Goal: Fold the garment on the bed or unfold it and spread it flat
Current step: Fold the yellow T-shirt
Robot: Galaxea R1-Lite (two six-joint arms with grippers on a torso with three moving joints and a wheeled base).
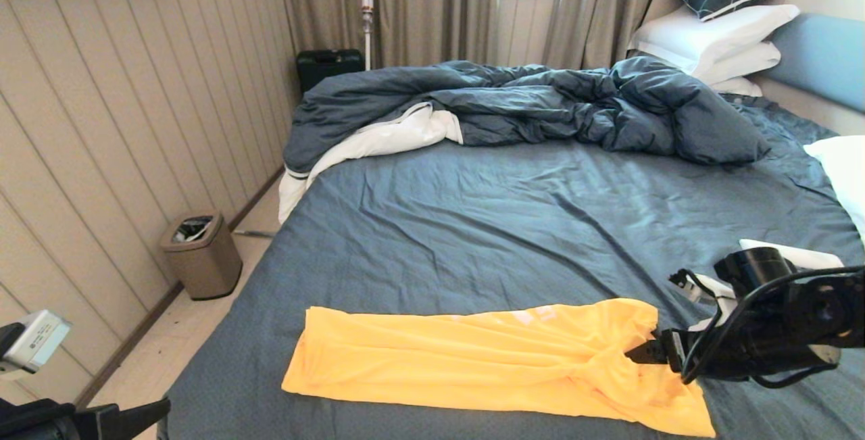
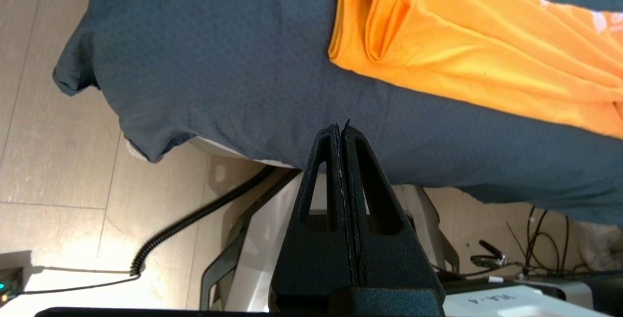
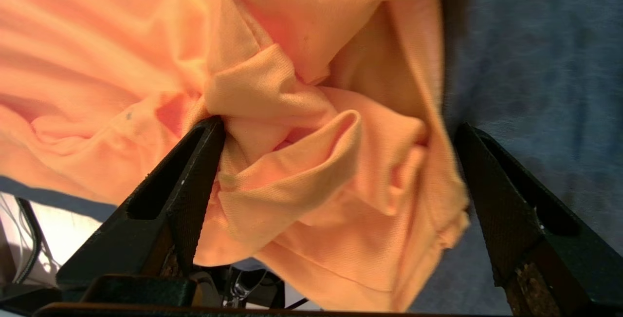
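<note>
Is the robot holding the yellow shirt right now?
No. The right pincer is open around a bunched end of the shirt; the left pincer is shut on nothing.

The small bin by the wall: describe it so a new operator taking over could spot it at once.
Start at the bed with its blue-grey sheet, then look off its left side to the strip of pale floor along the panelled wall. There stands the bin, a squat tan container with a dark open top. The black case farther along that wall is dark, boxy and closed.
</note>
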